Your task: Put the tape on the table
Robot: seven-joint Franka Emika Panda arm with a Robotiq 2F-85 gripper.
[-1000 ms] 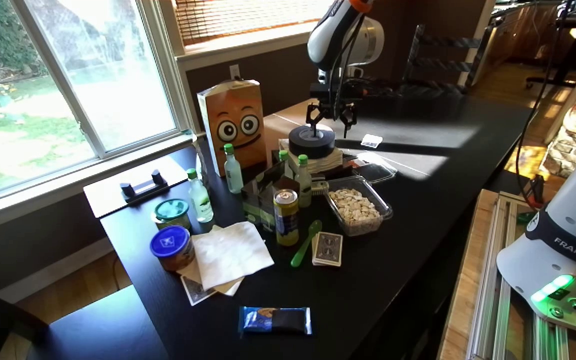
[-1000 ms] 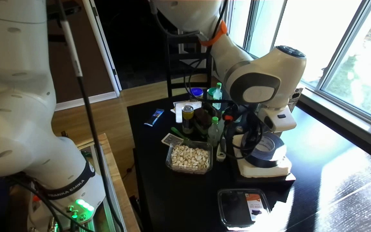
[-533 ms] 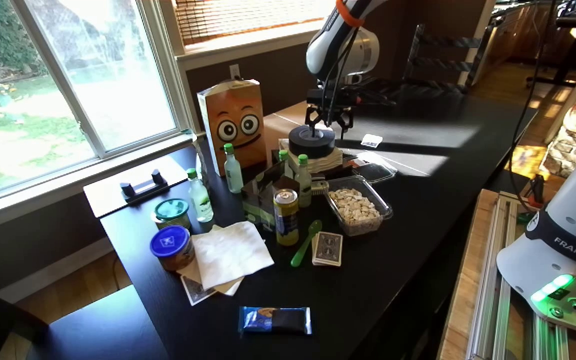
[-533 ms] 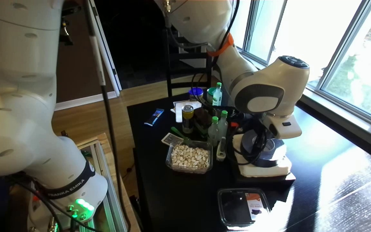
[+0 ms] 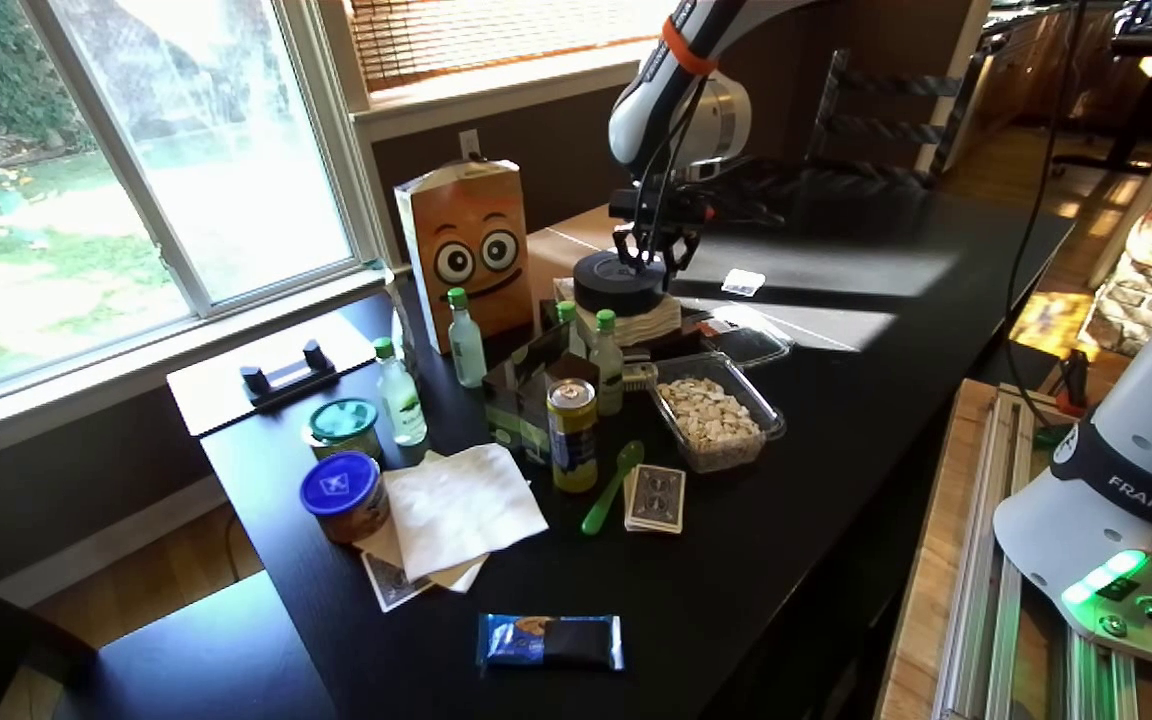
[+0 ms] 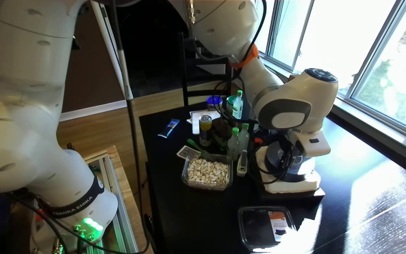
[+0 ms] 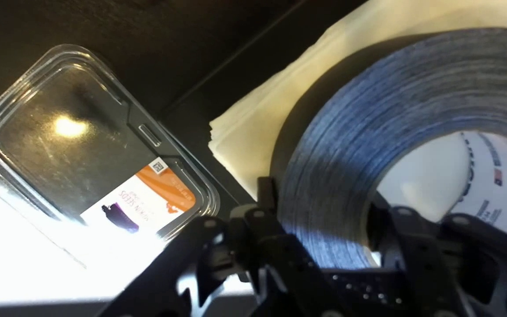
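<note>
Tape (image 5: 616,290) sits on the pale napkin stack (image 7: 253,136), and in the last second I have come lower over it. Where my pincer (image 7: 321,200) stood wide, it is still closing on the wall of the tape, one finger inside the hole, the other against the outer edge, as the wrist view shows. Tape and stack have both slipped a little sideways, likely pushed by my squeeze. So the grasp seems nearly made, the lift not yet. Next I would raise straight up, lest the stack drag along, and set it on the black table (image 6: 203,215), away from the plastic lid (image 7: 60,149). Held at one side only, it may tip.
</note>
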